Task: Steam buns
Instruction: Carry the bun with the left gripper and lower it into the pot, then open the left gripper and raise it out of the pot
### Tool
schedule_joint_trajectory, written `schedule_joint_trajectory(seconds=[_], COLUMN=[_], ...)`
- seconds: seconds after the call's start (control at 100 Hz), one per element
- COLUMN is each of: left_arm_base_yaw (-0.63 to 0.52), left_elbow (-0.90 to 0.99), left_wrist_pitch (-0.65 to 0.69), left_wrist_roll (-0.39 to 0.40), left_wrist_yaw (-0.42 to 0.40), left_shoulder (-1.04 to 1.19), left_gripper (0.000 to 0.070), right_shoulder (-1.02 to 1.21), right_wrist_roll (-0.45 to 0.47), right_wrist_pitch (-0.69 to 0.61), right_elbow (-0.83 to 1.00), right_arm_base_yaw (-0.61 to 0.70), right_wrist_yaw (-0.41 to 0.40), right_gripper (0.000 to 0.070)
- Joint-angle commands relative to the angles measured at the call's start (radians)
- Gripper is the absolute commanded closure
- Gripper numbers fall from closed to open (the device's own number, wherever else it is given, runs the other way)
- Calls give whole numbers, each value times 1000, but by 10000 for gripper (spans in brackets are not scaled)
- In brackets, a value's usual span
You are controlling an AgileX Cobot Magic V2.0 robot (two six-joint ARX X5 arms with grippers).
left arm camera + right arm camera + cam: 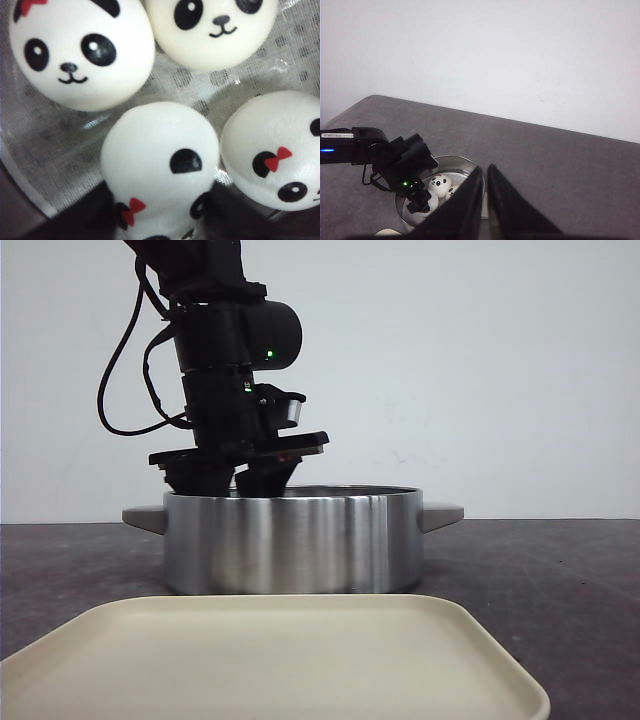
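Note:
Four glossy white panda buns lie on white mesh cloth [45,135] inside a steel pot [290,540]. In the left wrist view two face-up buns [82,50] [215,30] lie beyond, one bun with a red bow [275,145] to the side. My left gripper [160,220] reaches down into the pot [240,480], its dark fingers [85,215] pressed on both sides of the fourth bun [160,150], which rests on the mesh. My right gripper [485,167] is shut and empty, held high and away from the pot [452,159]; it does not show in the front view.
A cream tray [270,660] lies in front of the pot, near the table's front edge; its corner shows in the right wrist view [387,232]. The pot has two side handles [442,512]. The table is dark grey [560,580], with a white wall behind.

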Motion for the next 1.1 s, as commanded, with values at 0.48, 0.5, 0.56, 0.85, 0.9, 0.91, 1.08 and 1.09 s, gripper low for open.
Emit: schedule_joint_trajectory(seconds=[0.48,0.5,0.56,0.85,0.9,0.91,1.08,1.09], left_arm_base_yaw=[8,8,8,-30,-41,-44,-100,-104], left_elbow=[243,266,340,465,464,464,464,464], left_wrist_pitch=[-158,-174,-227,-225,-232,-235,-297,-301], left_wrist_roll=[8,3,-26,-63,-52,-48,-24,-24], left_wrist_yaw=[-3,-3,-3,-4,-16,-21,-70,-69], left_shoulder=[24,24,23,-193,-252,-264,-473,-486], left_gripper=[221,230,260,690,690,690,690,690], right_shoulder=[9,9,9,-23,-40,-43,-151,-159], right_wrist_roll=[6,5,2,2,2,2,2,2], right_wrist_pitch=[-74,-74,-74,-60,-30,-21,238,257], right_elbow=[17,16,13,-172,-227,-240,-491,-506], right_arm_base_yaw=[12,12,12,26,35,37,90,93], right_wrist_yaw=[11,19,46,217,221,221,212,211], right_gripper=[691,691,690,690,690,690,690,690])
